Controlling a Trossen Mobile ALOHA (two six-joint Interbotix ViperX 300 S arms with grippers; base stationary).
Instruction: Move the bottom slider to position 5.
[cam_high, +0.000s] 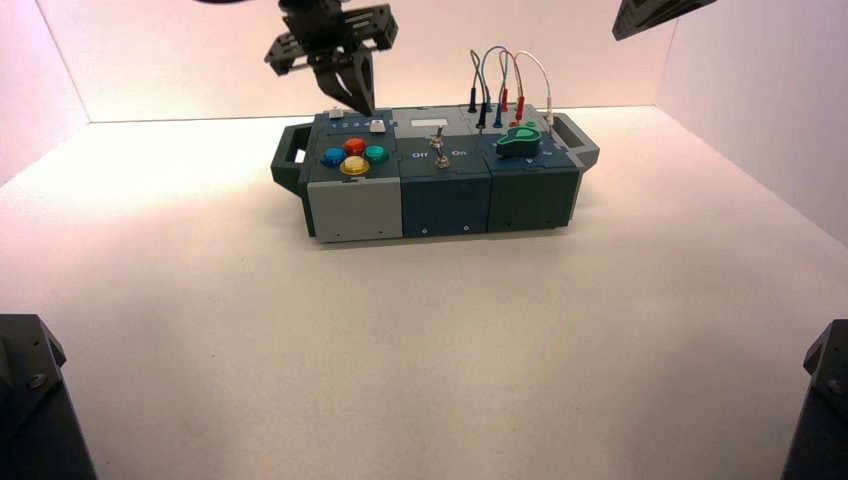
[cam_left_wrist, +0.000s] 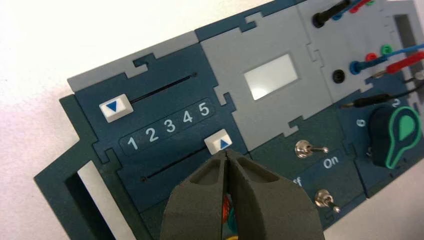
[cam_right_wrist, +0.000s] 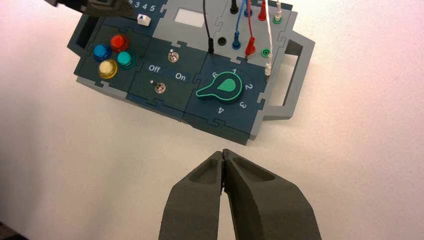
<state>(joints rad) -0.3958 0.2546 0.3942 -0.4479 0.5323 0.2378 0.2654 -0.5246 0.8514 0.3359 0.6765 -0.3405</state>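
The bottom slider's whitish square knob (cam_left_wrist: 219, 143) bears a blue triangle and sits under the number 5 at the end of its slot; it also shows in the high view (cam_high: 377, 126) and the right wrist view (cam_right_wrist: 143, 20). My left gripper (cam_left_wrist: 226, 152) is shut and empty, its tips right at the knob's edge; in the high view it (cam_high: 362, 102) hangs over the box's back left part. My right gripper (cam_right_wrist: 223, 152) is shut and empty, held high, apart from the box on its right-hand side.
The other slider knob (cam_left_wrist: 114, 107) sits by number 1. Coloured dome buttons (cam_high: 353, 156), a metal toggle lever (cam_high: 439, 150), a green knob (cam_high: 519, 141) and plugged wires (cam_high: 500, 85) are on the box. White walls enclose the table.
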